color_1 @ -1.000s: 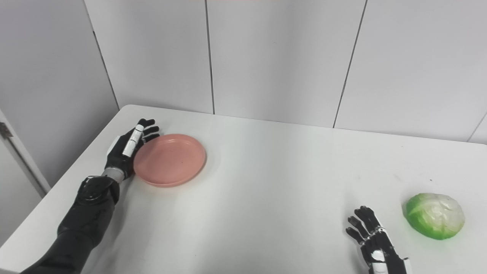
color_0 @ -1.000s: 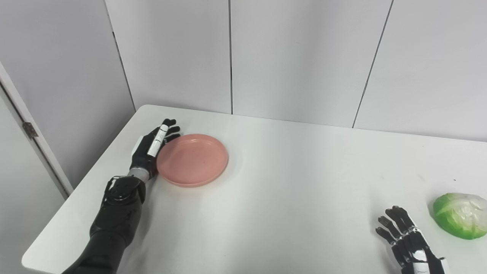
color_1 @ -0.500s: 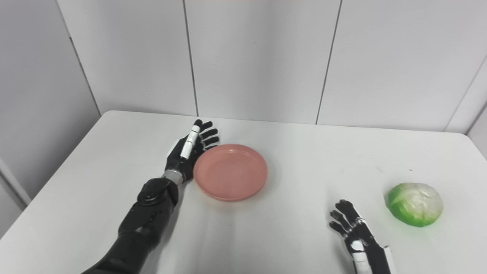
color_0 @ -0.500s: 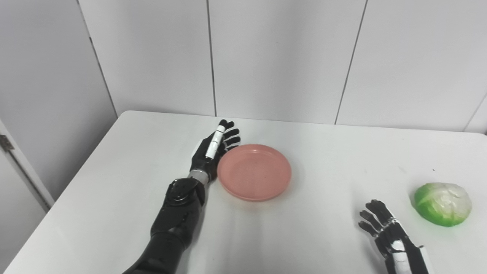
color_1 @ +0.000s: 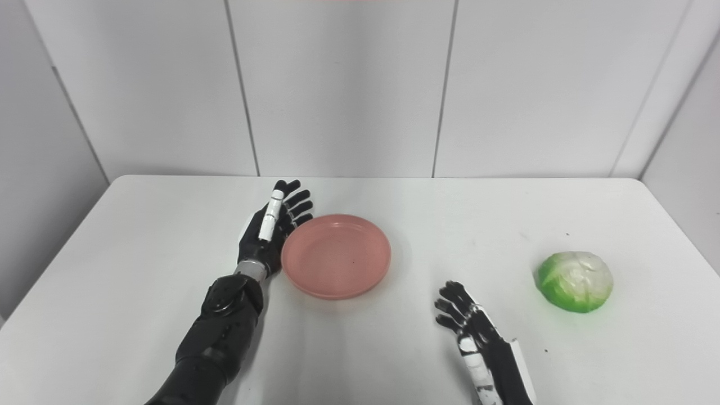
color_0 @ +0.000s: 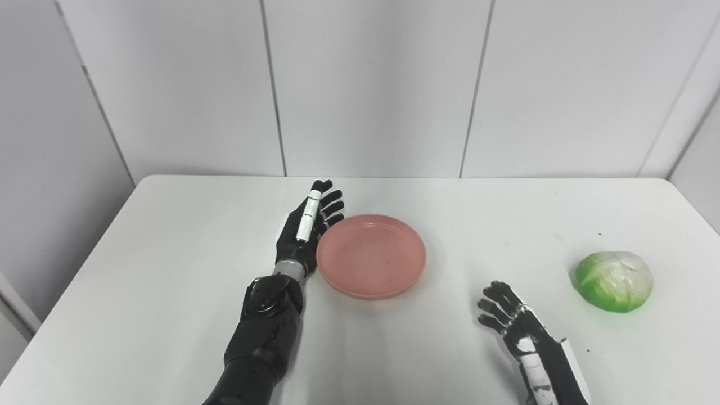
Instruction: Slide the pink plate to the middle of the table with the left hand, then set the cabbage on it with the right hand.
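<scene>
The pink plate lies empty near the middle of the white table. My left hand stands on edge with fingers stretched out, its palm against the plate's left rim, holding nothing. The green and white cabbage sits on the table at the right, apart from the plate. My right hand is open with fingers spread, low over the table near the front edge, between plate and cabbage and touching neither. The same scene shows in the right eye view: plate, cabbage, left hand, right hand.
Grey wall panels stand right behind the table's far edge. The table's left edge and right edge are in view.
The camera has turned to the right. My left hand has pushed the plate from the table's left part to near its middle. The right hand has stayed low near the front.
</scene>
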Controlling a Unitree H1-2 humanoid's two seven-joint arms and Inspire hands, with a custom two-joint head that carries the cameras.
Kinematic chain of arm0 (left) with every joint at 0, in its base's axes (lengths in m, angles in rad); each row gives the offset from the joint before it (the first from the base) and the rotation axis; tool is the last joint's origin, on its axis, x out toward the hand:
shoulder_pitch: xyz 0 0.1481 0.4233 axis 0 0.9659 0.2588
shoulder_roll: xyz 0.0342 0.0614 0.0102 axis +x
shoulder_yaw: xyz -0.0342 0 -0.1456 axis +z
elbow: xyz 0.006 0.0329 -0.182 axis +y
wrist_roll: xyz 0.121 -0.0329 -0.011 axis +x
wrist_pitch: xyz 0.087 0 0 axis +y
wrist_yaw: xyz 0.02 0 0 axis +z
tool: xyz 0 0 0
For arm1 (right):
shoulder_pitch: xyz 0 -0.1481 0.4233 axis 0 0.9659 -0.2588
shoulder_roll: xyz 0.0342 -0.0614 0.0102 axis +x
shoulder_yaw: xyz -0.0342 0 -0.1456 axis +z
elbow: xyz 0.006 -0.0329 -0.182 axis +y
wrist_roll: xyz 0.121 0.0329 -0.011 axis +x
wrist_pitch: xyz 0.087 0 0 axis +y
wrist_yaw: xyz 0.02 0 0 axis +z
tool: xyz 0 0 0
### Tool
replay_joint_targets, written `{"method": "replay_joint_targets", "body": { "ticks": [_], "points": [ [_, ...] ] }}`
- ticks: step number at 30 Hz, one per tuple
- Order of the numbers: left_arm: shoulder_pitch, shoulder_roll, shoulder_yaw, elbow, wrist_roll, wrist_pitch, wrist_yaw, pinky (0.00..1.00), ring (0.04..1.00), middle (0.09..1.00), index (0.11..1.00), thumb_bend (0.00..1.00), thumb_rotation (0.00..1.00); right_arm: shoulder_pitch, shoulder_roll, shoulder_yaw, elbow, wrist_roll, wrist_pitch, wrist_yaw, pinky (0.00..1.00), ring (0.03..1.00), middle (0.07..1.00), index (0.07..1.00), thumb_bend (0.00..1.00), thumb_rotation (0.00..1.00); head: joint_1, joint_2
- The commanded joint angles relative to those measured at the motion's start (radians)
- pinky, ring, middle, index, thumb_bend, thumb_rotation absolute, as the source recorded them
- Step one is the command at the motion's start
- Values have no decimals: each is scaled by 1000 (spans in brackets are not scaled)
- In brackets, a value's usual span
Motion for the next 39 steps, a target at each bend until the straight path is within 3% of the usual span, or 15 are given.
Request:
{"method": "replay_joint_targets", "body": {
  "ticks": [1, 8, 11, 13, 15, 16, 19, 23, 26, 29, 35, 39],
  "points": [
    [64, -18, -6, 61, 12, 48, 4, 802, 827, 827, 820, 692, 810, 63, 54, 14, -27, -5, -4, -12, 816, 839, 869, 858, 872, 903, -6, -2],
    [66, -19, -5, 94, 23, 15, -1, 784, 827, 834, 828, 708, 806, 54, 55, 27, -6, -36, -23, -46, 824, 847, 878, 866, 849, 891, -39, -17],
    [61, -9, 9, 108, 12, 14, -11, 788, 821, 825, 822, 717, 816, 54, 58, 19, -41, -105, -22, -87, 814, 842, 881, 878, 861, 934, -51, -24],
    [56, 2, 17, 116, 7, 18, -19, 781, 817, 827, 830, 720, 813, 46, 48, 7, -121, -149, 35, -106, 798, 842, 875, 887, 862, 941, -68, -31],
    [48, 15, 22, 133, 6, 15, -32, 786, 822, 831, 836, 718, 812, 21, 18, -21, -245, -172, 159, -106, 785, 847, 885, 906, 862, 920, -88, -37],
    [43, 21, 23, 146, 7, 11, -39, 793, 831, 839, 843, 709, 828, 3, 2, -37, -295, -175, 216, -101, 751, 846, 891, 918, 919, 863, -110, -44],
    [30, 30, 25, 184, 11, -10, -49, 790, 830, 839, 843, 701, 842, -75, -67, -94, -421, -210, 356, -74, 701, 841, 898, 939, 979, 827, -134, -54],
    [22, 25, 36, 223, 3, -33, -58, 797, 824, 827, 838, 694, 832, -237, -261, -178, -521, -294, 515, 22, 663, 837, 903, 950, 1000, 778, -173, -77],
    [17, 21, 41, 250, 4, -54, -73, 810, 833, 833, 847, 687, 833, -322, -391, -202, -536, -344, 611, 89, 642, 841, 917, 941, 1000, 706, -182, -86],
    [12, 18, 47, 271, 4, -63, -82, 804, 832, 830, 849, 696, 815, -426, -542, -235, -501, -446, 669, 266, 650, 842, 917, 944, 1000, 700, -184, -88],
    [4, 23, 48, 296, 14, -77, -90, 806, 828, 824, 847, 709, 809, -563, -654, -247, -372, -646, 673, 543, 761, 929, 962, 936, 1000, 618, -188, -95],
    [5, 32, 49, 294, 12, -80, -99, 814, 823, 822, 845, 698, 805, -678, -717, -185, -222, -767, 673, 704, 755, 938, 962, 938, 1000, 509, -192, -96]
  ]
}}
